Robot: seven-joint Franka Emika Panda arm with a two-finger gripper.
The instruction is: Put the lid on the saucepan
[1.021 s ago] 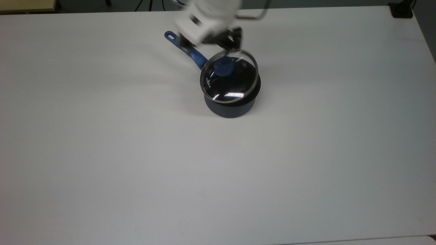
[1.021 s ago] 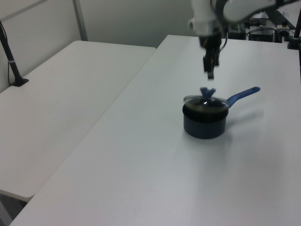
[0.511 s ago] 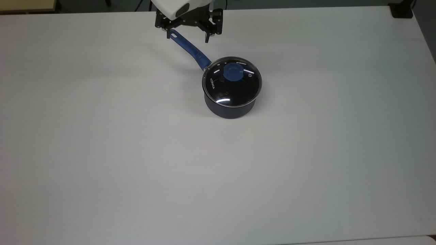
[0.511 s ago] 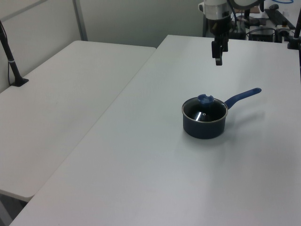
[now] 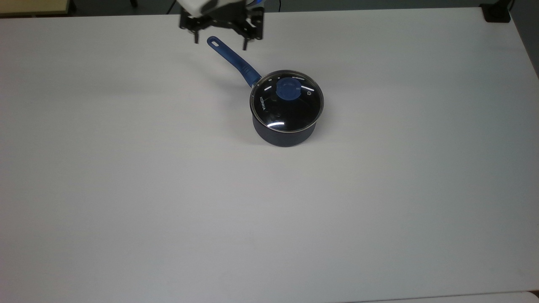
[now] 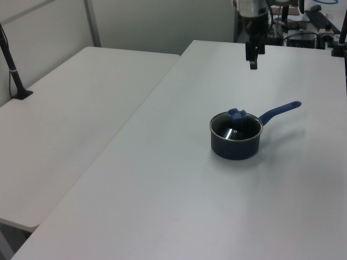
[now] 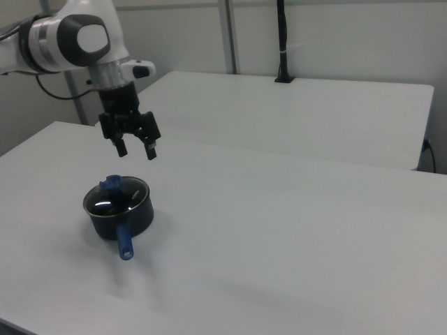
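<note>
The jaws stand spread apart with nothing between them. The black two-finger gripper (image 5: 220,42) hangs in the air at the top centre of the top view, its 2 fingertips to either side of the loop end of the long blue handle but above it, as the right view (image 7: 137,151) shows. In the left view the gripper (image 6: 253,64) sits near the top, right of centre, well above the pan.

The small dark navy round saucepan (image 5: 284,135) stands on the table a little above and right of centre in the top view. The round clear glass lid with a metal rim and blue knob (image 5: 287,101) lies flat on its rim, closing it.

The plain white table (image 5: 269,210) spreads across the top view. In the left view a second white table (image 6: 70,119) stands just beside it on the left, with a pale wall behind.
</note>
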